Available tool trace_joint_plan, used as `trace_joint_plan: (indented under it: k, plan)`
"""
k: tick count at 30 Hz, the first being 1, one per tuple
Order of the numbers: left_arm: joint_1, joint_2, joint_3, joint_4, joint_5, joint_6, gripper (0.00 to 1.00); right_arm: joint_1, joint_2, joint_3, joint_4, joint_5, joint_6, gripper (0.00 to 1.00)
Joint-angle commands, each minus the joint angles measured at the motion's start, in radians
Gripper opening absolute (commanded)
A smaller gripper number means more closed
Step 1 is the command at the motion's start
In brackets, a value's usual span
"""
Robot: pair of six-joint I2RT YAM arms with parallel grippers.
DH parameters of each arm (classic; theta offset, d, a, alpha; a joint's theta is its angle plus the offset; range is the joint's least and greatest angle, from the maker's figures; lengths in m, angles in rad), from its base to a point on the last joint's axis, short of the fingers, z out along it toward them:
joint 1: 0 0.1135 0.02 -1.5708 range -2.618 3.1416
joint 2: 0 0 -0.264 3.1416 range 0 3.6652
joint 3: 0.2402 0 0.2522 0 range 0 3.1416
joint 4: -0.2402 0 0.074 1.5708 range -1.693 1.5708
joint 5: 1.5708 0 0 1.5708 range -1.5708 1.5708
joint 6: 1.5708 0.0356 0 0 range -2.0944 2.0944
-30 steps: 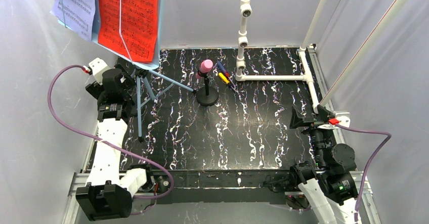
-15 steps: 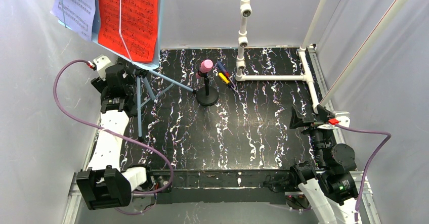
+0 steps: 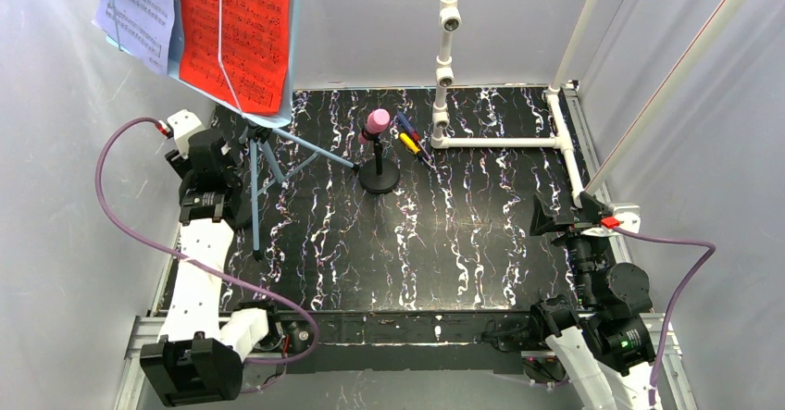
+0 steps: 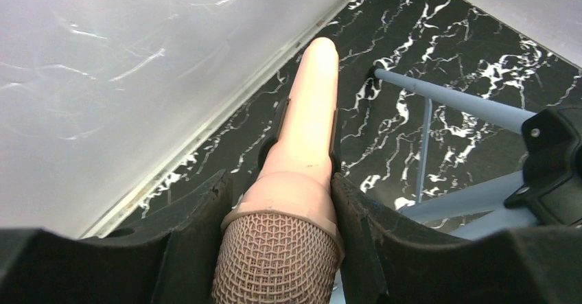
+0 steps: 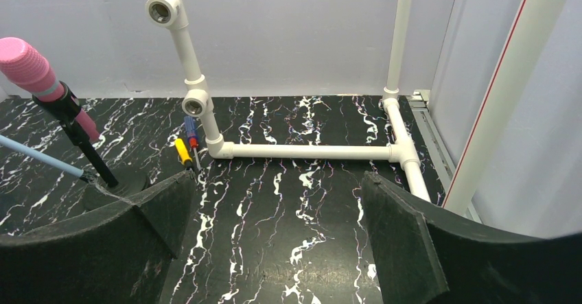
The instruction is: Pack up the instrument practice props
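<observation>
Left gripper sits just left of the music rack tripod, by the side wall. In the left wrist view its jaws are clamped on the collar of the beige toy microphone, which is seated in a black clip; a rack leg runs just beyond it.

Red pages and lavender pages are on the rack's desk.

Pink toy microphone stands tilted in its black round-based holder, right of the rack; one leg tip ends just beside the base.

Right gripper is well right of the rack over the bench, jaws wide apart, holding nothing. The white PVC frame lies farther right of the rack.
</observation>
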Motion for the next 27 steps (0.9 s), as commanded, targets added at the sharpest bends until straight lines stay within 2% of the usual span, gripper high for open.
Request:
trace_joint_plan:
  k: [1,8,13,20,27]
  plan:
    - [0.008,-0.104,0.065,0.030,-0.104,0.048,0.00,0.006,-0.011,0.009,0.034,0.009,-0.013,0.99]
    - [0.008,-0.191,0.138,-0.065,-0.146,0.075,0.00,0.005,-0.006,0.008,0.033,0.011,-0.016,0.99]
    - [0.008,-0.260,0.218,-0.210,-0.060,0.058,0.00,0.006,0.005,0.008,0.034,0.015,-0.019,0.99]
    - [0.001,-0.348,0.310,-0.378,0.188,0.039,0.00,0.005,0.014,0.015,0.019,0.043,-0.019,0.99]
    - [-0.111,-0.417,0.355,-0.489,0.283,0.067,0.00,0.005,0.053,0.025,0.001,0.067,-0.016,0.99]
